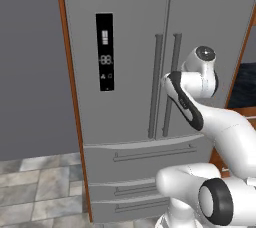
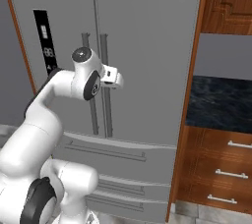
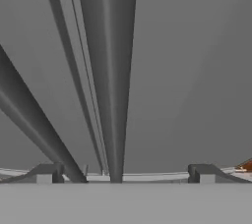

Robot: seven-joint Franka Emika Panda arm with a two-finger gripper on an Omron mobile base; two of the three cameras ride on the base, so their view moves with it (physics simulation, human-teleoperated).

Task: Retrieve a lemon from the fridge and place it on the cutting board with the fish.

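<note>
Early stage, by the look of things. Tall grey French-door fridge (image 1: 150,72) with black display panel (image 1: 104,52) shut, both doors closed, drawers below closed too. Two-finger pincer (image 3: 123,174) spread wide and empty, poised close to the right-hand vertical bar handle (image 3: 115,70), straddling it without gripping. Lemon presumably inside, unseen behind the doors. Remaining, as a judgement: gripping the handle, pulling the door open, fetching the fruit, carrying it to the board.

The fridge (image 1: 130,47) display panel (image 1: 104,52) shows "88"; small icons beside it unreadable.
</note>
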